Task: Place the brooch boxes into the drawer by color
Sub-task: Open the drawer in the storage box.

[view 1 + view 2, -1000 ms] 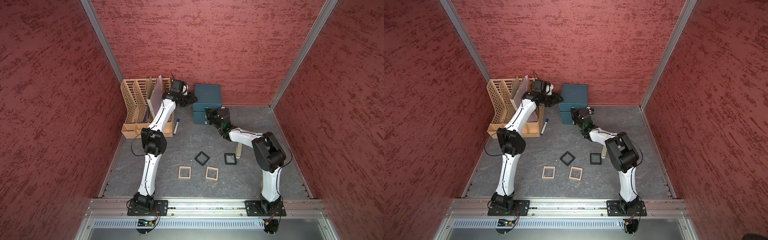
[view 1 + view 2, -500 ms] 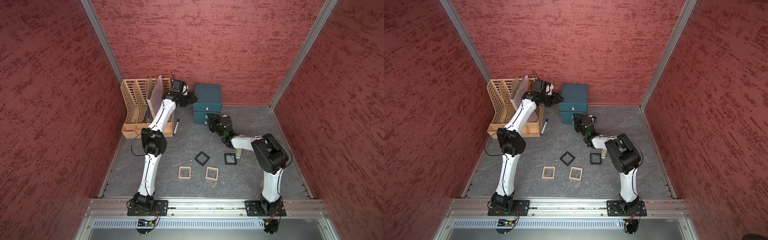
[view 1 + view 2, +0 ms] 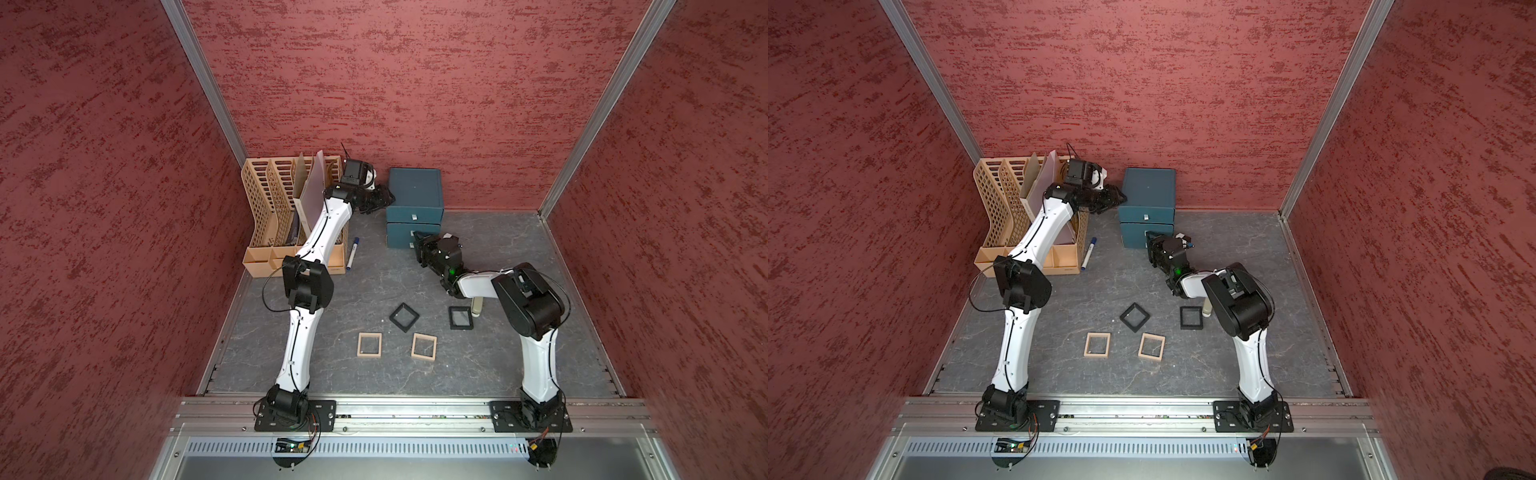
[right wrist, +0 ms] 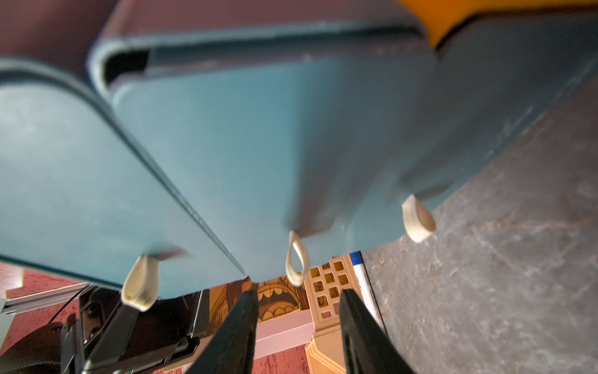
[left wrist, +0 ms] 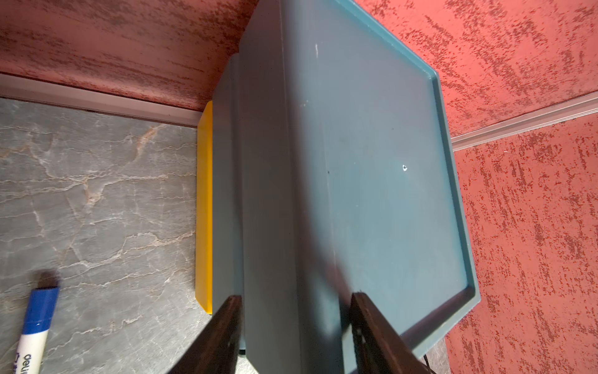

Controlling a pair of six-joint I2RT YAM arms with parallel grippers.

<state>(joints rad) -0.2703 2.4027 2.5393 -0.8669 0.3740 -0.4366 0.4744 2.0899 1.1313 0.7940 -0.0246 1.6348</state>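
Tan slats of the file rack (image 3: pixel 266 195) stand left of centre in both top views, with a blue-capped marker (image 3: pixel 352 252) lying just beside it. Right of that, at upper centre, the left gripper (image 5: pixel 296 296) straddles a top edge of the teal drawer chest (image 3: pixel 415 187). Its fingers are set against either side, apparently clamped there to steady the chest. Just below the chest, the right gripper (image 4: pixel 299 294) faces the drawer fronts with its fingers apart and empty, the middle pull (image 4: pixel 297 259) just ahead of the gap. At lower centre four brooch boxes lie loose on the floor. From the left they are a tan box (image 3: pixel 369 345), a black box (image 3: pixel 404 317), a second tan box (image 3: pixel 424 346) and a second black box (image 3: pixel 460 318). None is held. Whether any box already sits inside cannot be told. These four at least remain, and I judge a drawer must come open first.
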